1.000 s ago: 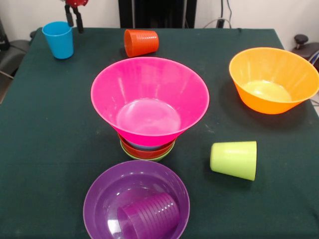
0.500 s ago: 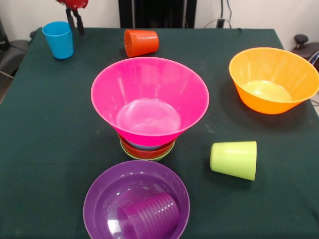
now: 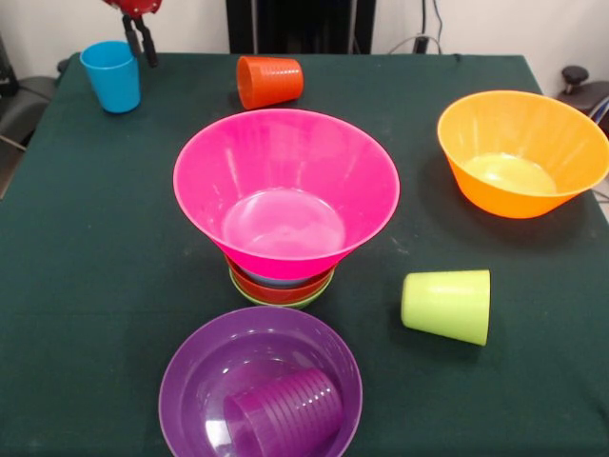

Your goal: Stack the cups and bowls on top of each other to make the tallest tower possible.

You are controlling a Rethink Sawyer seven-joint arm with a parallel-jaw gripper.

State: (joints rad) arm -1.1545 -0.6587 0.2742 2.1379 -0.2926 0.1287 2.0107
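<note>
Red-bodied gripper (image 3: 139, 40) hung at the table's far edge, black fingers spread apart and holding nothing. Just beside it stood the upright blue cup (image 3: 111, 75). Well away toward the camera sat the tower (image 3: 284, 205): pink bowl on nested small bowls. Risk judged: an off-centre grasp could tip the cup, or a hard placement could slide the pink bowl.

Big bowl (image 3: 285, 190) on nested bowls (image 3: 281, 288); cup (image 3: 284, 411) in front bowl (image 3: 190, 381).
</note>
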